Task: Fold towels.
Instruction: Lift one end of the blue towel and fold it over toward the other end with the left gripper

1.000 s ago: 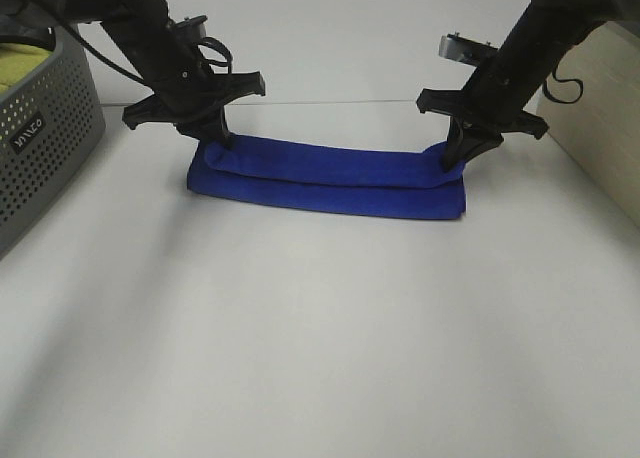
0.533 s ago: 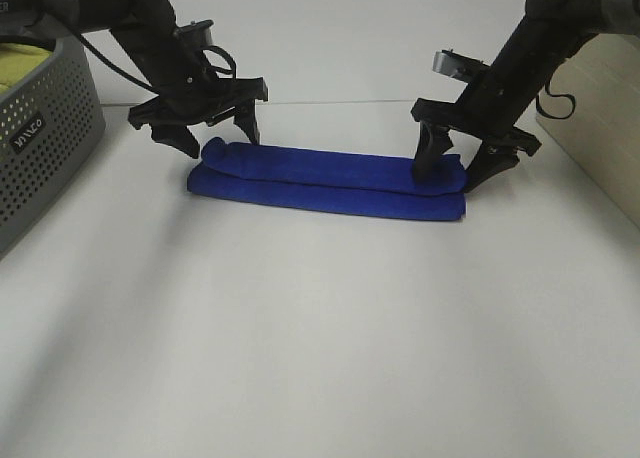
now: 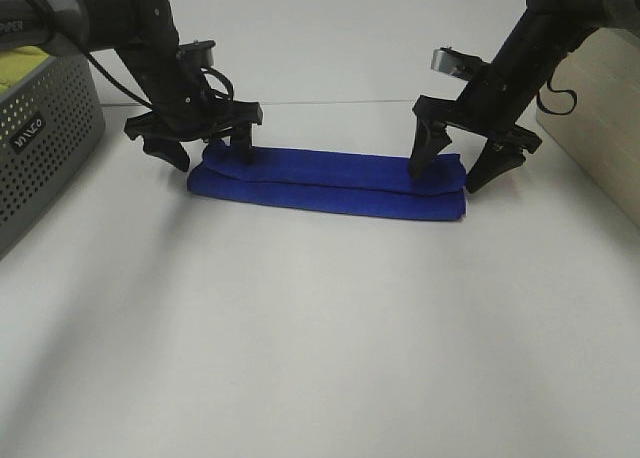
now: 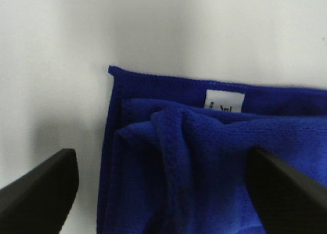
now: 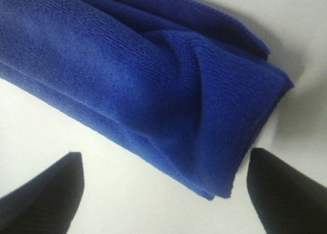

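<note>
Only left wrist view shows white tag [image 4: 225, 100], seemingly printed, on towel [image 4: 204, 167].

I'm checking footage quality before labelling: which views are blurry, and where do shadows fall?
Exterior high: sharp, a broad faint shadow on the table, near left. Left wrist: soft overall, towel weave softened, tag print unreadable. Right wrist: towel weave crisp, fingers blurred and dark.

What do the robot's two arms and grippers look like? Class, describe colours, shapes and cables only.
Both arms are matte black. The left gripper and right gripper each have a wide crossbar carrying two tapered, pointed black fingers. A thin black cable loops by the left wrist; another curls beside the right arm. A small silver-grey block sits on the right wrist.
</note>
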